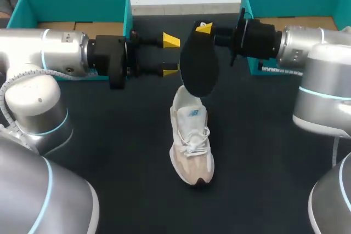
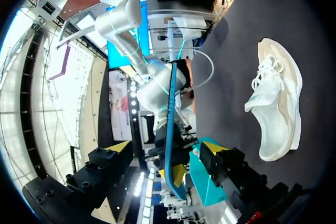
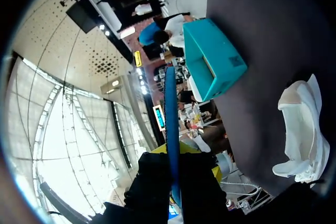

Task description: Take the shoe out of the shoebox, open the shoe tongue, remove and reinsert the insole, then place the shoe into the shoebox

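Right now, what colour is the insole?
The insole is black on its broad face, best in the head view; edge-on in the wrist views it looks blue.

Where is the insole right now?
In the head view the insole is held up over the middle of the table by the right gripper, its lower end over the heel of the shoe, with the open left gripper close beside it.

Insole (image 1: 198, 64) hides shoe (image 1: 192, 146) heel, seemingly much of right tool (image 1: 202, 29).
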Motion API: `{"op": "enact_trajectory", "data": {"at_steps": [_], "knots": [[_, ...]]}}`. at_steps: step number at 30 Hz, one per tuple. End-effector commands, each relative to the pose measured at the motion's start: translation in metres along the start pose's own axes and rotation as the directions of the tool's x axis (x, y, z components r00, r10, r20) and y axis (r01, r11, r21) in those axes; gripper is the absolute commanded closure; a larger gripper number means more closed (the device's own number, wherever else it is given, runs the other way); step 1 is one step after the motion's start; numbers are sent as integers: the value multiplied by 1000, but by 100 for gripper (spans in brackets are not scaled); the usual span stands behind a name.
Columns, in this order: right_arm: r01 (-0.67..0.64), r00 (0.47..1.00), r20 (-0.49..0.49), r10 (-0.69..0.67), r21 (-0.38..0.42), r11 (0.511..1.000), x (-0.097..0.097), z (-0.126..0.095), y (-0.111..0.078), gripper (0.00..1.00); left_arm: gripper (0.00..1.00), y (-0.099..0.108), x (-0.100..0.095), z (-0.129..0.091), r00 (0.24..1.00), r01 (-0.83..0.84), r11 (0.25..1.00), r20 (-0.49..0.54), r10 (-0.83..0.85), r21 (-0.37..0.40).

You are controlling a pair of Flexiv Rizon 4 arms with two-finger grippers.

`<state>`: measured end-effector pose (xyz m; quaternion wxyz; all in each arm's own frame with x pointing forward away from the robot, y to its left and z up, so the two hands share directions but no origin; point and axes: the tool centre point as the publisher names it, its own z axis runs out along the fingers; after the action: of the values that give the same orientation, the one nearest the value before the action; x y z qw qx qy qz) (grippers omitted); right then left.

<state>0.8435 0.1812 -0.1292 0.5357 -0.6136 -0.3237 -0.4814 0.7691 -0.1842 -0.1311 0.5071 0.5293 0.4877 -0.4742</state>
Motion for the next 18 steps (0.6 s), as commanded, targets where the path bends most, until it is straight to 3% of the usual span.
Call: {"op": "enact_trajectory", "data": {"at_steps": [1,10,11,12,16,17,18], "knots": [[-6,1000,11,6,13,1000,-3,20,2,100,45,2,4,16,1000,-7,1000,24,7,-12],[-11,1000,1,11,-1,1000,-5,25,-2,100,72,5,9,26,999,-13,999,42,14,-32],[-9,1000,-3,9,-4,1000,-5,25,-3,100,82,5,10,27,999,-14,999,49,16,-42],[-6,1000,-3,6,-7,1000,-5,26,-3,100,100,6,10,28,998,-13,998,55,16,-55],[24,999,-24,-24,1,1000,-7,25,-7,100,100,7,11,23,998,-6,999,60,9,-52],[41,999,-36,-40,26,999,-6,25,-9,80,100,6,10,20,998,0,999,64,3,-50],[55,997,-53,-53,40,998,-6,25,-10,0,100,6,9,17,998,3,999,66,-1,-45]]}}
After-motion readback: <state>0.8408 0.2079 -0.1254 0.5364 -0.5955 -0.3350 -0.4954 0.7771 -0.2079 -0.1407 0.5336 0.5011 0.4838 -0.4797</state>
